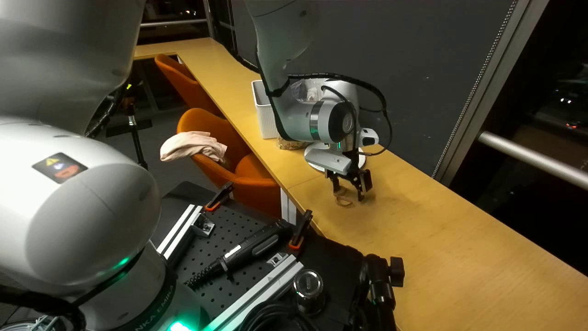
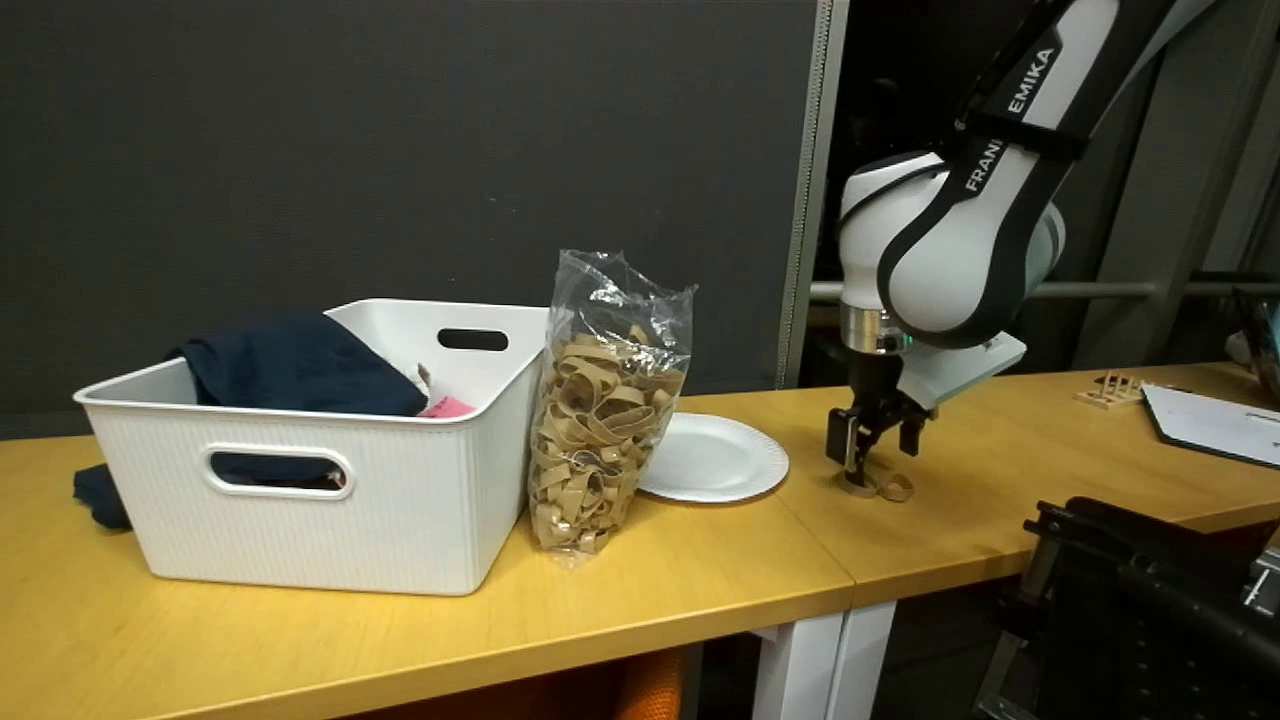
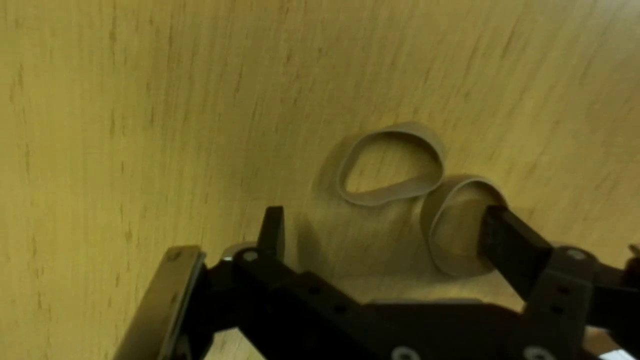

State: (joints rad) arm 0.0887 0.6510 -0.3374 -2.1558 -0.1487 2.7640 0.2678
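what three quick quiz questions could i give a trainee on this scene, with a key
1. Multiple choice: in an exterior view, what colour is the cloth lying in the white bin?
A) orange
B) dark blue
C) green

2. True or false: the jaws are shut.

3. Short answer: in the wrist view, one tan band shows whole. What covers part of the second band beside it?

Key:
1. B
2. False; the jaws stand open.
3. One finger of the jaws.
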